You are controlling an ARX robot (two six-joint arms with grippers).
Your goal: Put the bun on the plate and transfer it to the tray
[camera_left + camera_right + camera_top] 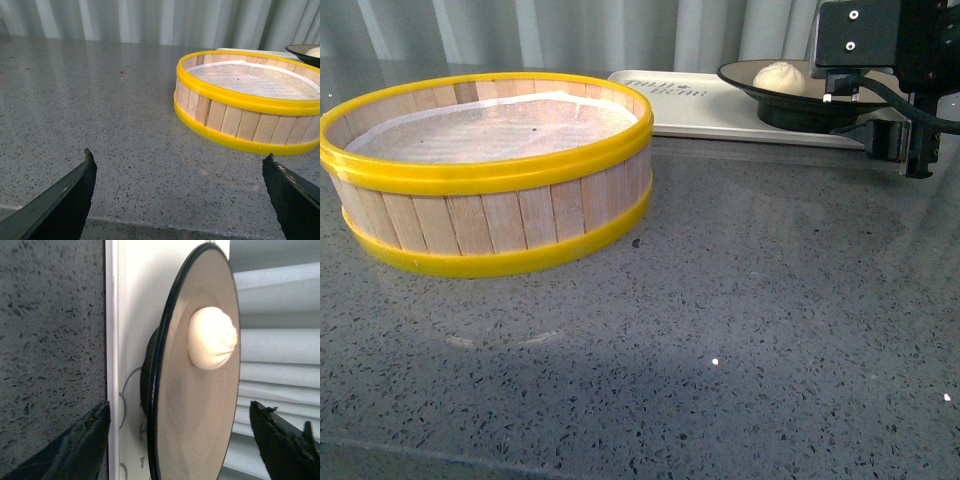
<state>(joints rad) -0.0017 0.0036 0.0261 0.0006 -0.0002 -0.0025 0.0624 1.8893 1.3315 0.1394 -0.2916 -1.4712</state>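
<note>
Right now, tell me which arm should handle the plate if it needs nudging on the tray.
Right. Its pincer is open with the fingers either side of the plate, which carries the bun on the tray. The left pincer hangs open over bare counter, short of the steamer basket.

left pincer (177, 195) low, jaws spread wide, holding nothing. right pincer (182, 440) rolled sideways, jaws apart, gripping nothing.

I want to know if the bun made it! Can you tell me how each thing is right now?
bun: sitting on the plate
plate: upright, on the tray
tray: flat on the table, holding the plate
steamer basket: empty apart from its white liner
left gripper: fingers open, holding nothing
right gripper: fingers open around the plate
</note>
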